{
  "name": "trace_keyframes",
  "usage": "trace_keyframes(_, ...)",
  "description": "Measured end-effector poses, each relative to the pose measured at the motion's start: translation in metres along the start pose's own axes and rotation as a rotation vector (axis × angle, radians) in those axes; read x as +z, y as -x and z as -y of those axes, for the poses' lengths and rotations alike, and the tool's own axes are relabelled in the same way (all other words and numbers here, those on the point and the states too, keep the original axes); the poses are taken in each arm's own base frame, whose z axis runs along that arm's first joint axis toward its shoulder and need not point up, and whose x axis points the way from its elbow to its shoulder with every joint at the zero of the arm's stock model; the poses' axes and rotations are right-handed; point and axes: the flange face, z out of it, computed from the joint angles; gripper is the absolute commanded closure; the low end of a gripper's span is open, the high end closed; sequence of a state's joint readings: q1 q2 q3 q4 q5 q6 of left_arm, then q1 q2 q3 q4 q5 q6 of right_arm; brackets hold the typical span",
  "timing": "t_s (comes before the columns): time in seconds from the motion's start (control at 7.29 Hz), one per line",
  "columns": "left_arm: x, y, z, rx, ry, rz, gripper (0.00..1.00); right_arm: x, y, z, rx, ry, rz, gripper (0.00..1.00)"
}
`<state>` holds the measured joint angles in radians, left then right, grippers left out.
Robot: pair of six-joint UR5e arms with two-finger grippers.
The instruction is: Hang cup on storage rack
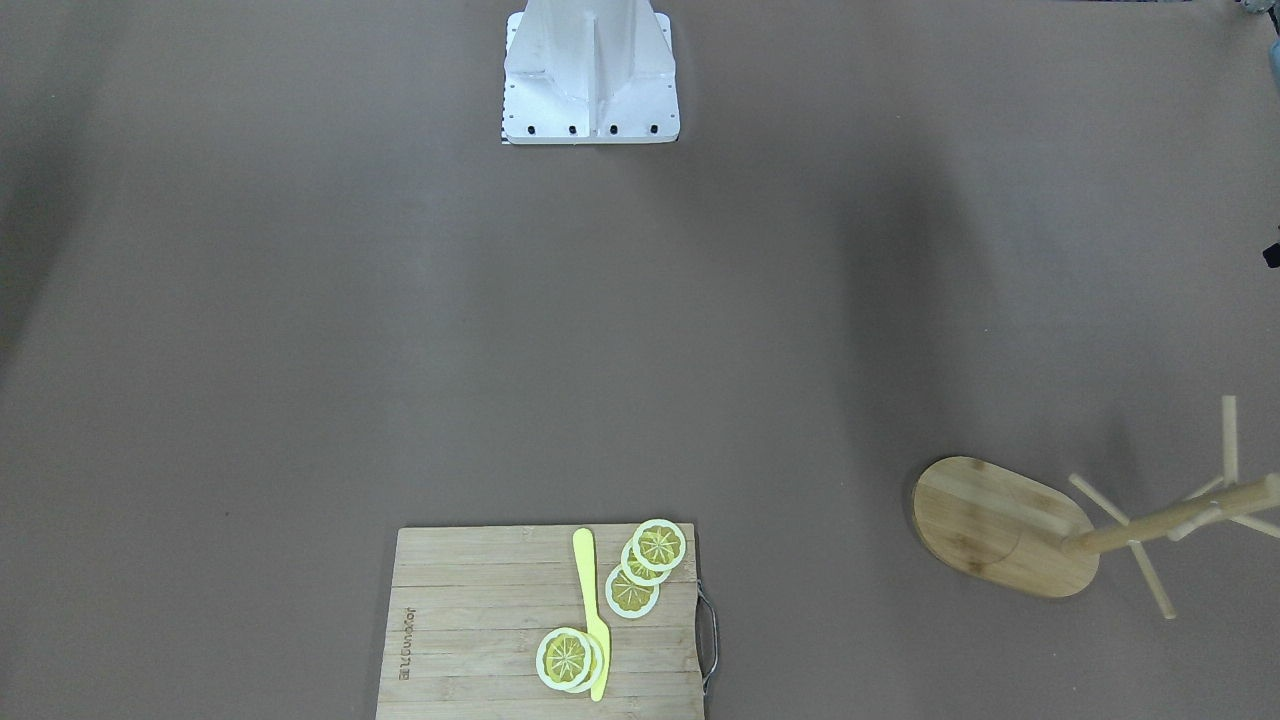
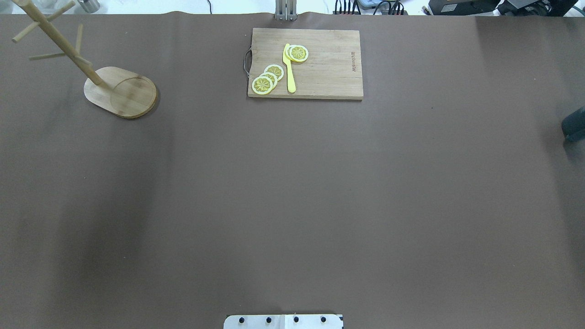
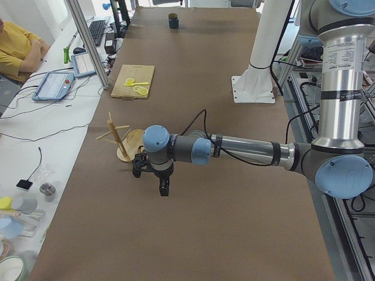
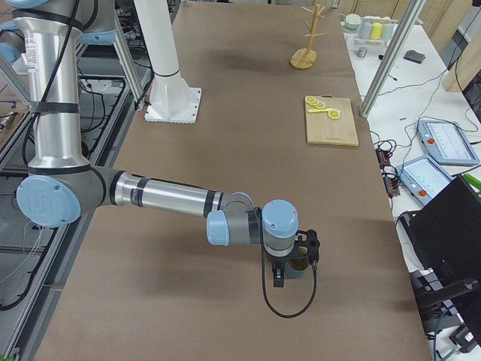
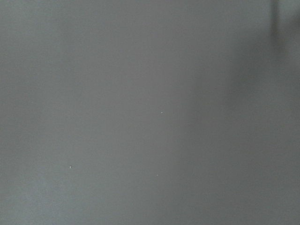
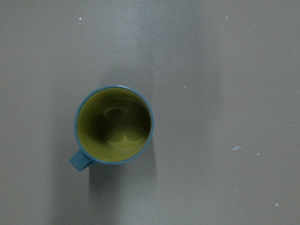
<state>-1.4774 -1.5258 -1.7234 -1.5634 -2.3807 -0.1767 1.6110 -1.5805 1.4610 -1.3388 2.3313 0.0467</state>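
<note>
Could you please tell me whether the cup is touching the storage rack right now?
Apart. The exterior left view shows the cup at the far end of the table and the storage rack well nearer the camera.

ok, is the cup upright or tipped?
Upright. Right wrist view looks straight down into the cup: rim a full circle, mouth up.

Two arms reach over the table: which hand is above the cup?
The right hand: its wrist camera looks straight down into the upright cup. The left hand hangs near the storage rack and sees only bare table.
</note>
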Motion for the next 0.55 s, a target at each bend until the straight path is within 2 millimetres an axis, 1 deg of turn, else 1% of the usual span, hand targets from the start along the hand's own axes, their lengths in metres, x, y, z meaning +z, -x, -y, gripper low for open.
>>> trace_keyframes(0.27,-0.0079,-0.0082,0.0026,0.015,-0.016,-0.004,0.01,-0.0023,0.0017,-0.0071,0.002,-0.003,0.006,0.0)
trace_keyframes(0.55,-0.0121,-0.0132,0.0066,0.048,-0.043,-0.009,0.01,0.0001,-0.0001,-0.0081,0.025,0.003,0.006,0.0)
